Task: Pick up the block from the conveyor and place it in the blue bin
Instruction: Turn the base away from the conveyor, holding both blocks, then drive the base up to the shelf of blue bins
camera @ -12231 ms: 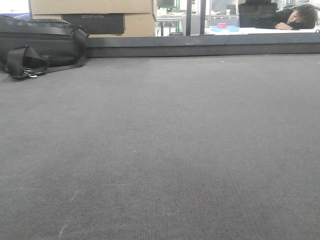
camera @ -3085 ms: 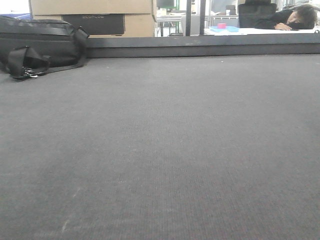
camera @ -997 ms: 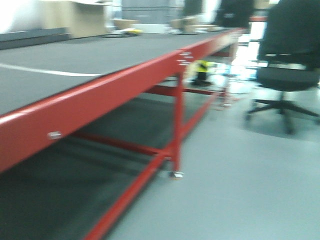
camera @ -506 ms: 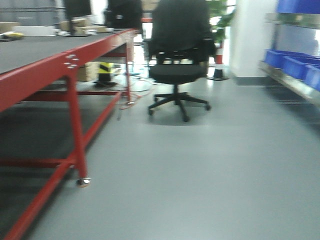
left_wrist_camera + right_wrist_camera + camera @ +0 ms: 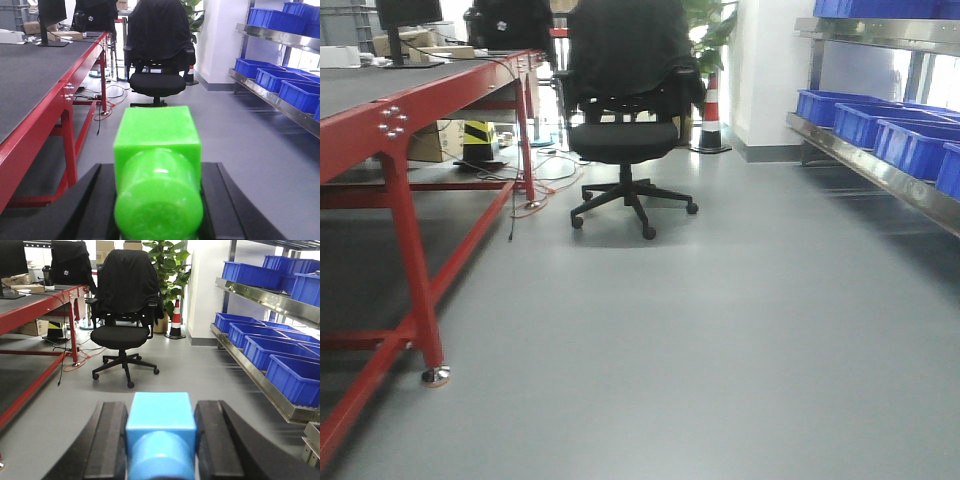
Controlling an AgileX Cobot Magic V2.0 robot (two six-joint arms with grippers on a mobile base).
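Left wrist-mounted view shows the left gripper (image 5: 159, 170) clamped on a bright green block (image 5: 157, 150), its black fingers (image 5: 97, 200) pressed to the block's two sides; on the right wrist-mounted view the right gripper (image 5: 160, 407) grips a light blue block (image 5: 160, 437) the same way. To the left of the left gripper runs the conveyor (image 5: 30, 85), a dark grey belt with its red frame edge (image 5: 60, 100) facing the aisle; a red leg (image 5: 412, 260) ends in a small foot on the floor. To the right of the right gripper, blue bins (image 5: 250, 347) sit in a row on a steel shelf (image 5: 245, 370), with more on a higher shelf. Between conveyor and shelf lies bare grey floor (image 5: 740, 330), open ahead of both grippers up to a black office chair (image 5: 122, 335) draped in a dark jacket; beyond it stand a striped cone (image 5: 175, 317) and a leafy plant (image 5: 167, 270).
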